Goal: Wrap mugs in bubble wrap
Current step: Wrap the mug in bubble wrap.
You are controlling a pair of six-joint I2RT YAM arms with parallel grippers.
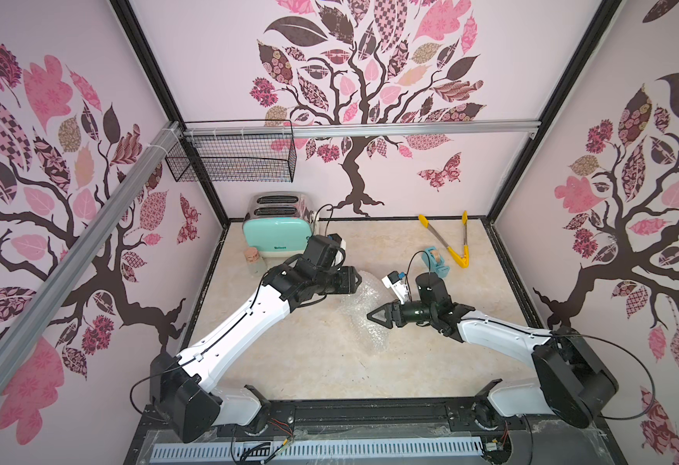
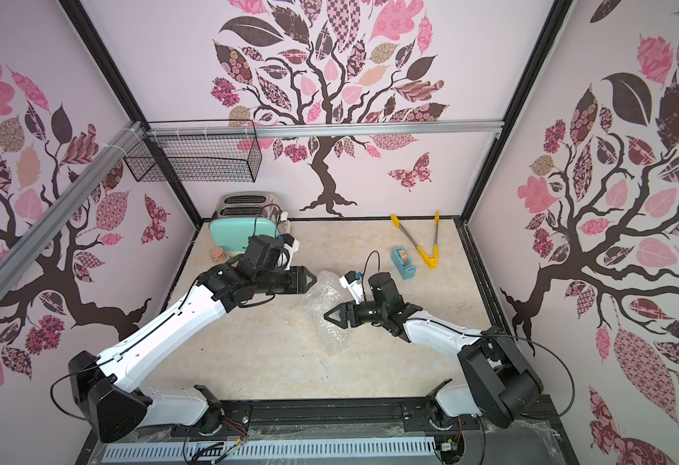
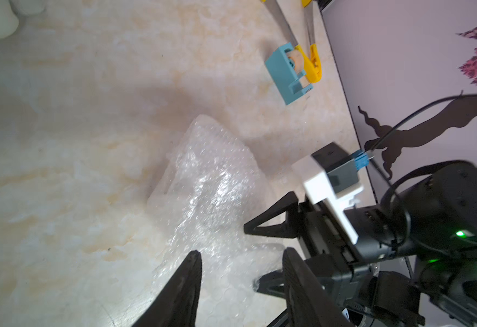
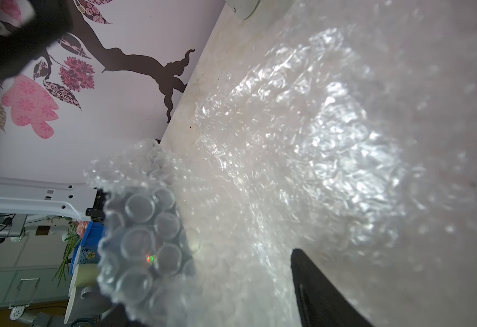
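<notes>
The bubble wrap (image 1: 364, 300) (image 2: 323, 298) lies crumpled in a raised bundle mid-table between both arms. No mug shows; it is hidden or out of view. My left gripper (image 1: 359, 280) (image 2: 313, 278) is at the bundle's far-left side. In the left wrist view it (image 3: 241, 263) is open, with crumpled wrap (image 3: 212, 184) on the table below the gap and nothing pinched. My right gripper (image 1: 369, 315) (image 2: 326, 315) is at the bundle's near-right side. In the right wrist view it (image 4: 231, 269) is open, and a fold of the wrap (image 4: 316, 127) drapes over one finger.
A mint toaster (image 1: 277, 233) and a corked glass bottle (image 1: 254, 259) stand at the back left. The blue tape dispenser (image 1: 435, 261) and yellow-tipped tongs (image 1: 456, 241) lie at the back right. A wire basket (image 1: 233, 157) hangs on the rail above.
</notes>
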